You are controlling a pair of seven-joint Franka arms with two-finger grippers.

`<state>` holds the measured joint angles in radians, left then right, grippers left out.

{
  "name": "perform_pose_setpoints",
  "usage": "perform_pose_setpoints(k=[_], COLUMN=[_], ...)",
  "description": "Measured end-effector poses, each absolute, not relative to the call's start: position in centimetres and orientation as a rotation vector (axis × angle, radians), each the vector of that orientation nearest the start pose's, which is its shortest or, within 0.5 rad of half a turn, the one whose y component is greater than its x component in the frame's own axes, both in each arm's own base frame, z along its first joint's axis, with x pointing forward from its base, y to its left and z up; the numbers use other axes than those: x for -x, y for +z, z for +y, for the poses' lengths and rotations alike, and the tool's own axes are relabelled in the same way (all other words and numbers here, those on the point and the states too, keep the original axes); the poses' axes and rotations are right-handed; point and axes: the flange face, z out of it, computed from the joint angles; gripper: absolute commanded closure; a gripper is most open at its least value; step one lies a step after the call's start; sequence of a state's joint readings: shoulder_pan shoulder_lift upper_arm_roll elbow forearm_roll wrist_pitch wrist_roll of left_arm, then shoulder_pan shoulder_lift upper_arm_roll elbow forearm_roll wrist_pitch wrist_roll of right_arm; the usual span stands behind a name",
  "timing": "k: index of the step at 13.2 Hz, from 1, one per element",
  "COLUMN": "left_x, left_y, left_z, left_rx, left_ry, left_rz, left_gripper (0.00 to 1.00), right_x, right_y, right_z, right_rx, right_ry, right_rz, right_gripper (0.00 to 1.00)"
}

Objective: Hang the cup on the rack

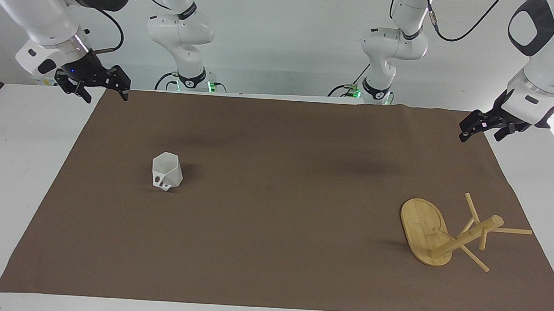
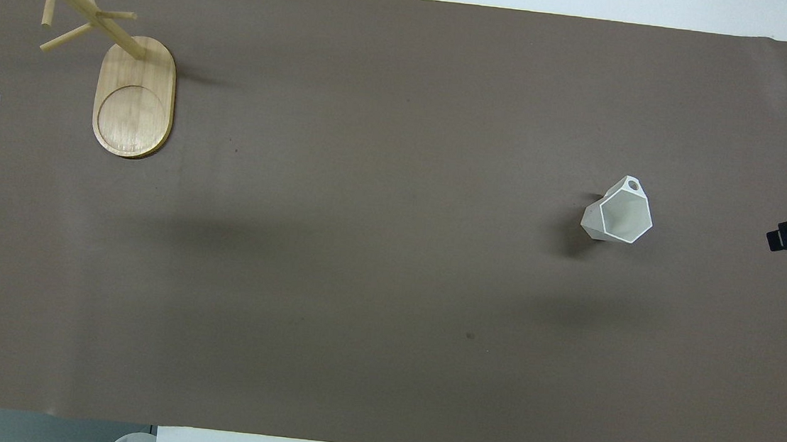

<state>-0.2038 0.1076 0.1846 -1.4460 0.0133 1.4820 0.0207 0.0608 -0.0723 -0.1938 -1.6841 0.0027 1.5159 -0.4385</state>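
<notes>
The white faceted cup stands upright on the brown mat toward the right arm's end, its holed handle pointing away from the robots. The bamboo rack stands on its oval base toward the left arm's end, a little farther from the robots than the cup, with its pegs bare. My right gripper hangs open over the mat's edge at the right arm's end, well apart from the cup. My left gripper hangs open over the mat's edge at the left arm's end and holds nothing.
The brown mat covers most of the white table. The two arm bases stand at the table's robot end. Nothing lies between the cup and the rack.
</notes>
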Motion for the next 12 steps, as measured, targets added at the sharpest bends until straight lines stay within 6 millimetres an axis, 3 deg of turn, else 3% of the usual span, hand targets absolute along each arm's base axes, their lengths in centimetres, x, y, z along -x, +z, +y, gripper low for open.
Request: perform_pose_setpoints(k=[3, 5, 8, 12], left_x=[-57.8, -57.8, -57.8, -57.8], left_y=[61.5, 61.5, 61.5, 61.5], left_z=[-1.6, -1.6, -1.6, -1.6], left_rx=[3.106, 3.106, 3.106, 3.106], left_ry=[0.108, 0.108, 0.108, 0.109], left_rz=[0.061, 0.061, 0.061, 0.061], left_gripper=[0.00, 0.00, 0.00, 0.00], right_x=[-52.4, -53.2, -55.1, -56.8], right_y=[60.1, 57.6, 50.8, 40.1], right_z=[-8.8, -12.6, -18.4, -22.8], right_rx=[2.834, 2.601, 2.262, 1.845], right_ry=[0.011, -0.127, -0.369, -0.730], right_rz=[-0.959, -1.169, -1.378, -1.405], right_gripper=[0.00, 0.00, 0.00, 0.00])
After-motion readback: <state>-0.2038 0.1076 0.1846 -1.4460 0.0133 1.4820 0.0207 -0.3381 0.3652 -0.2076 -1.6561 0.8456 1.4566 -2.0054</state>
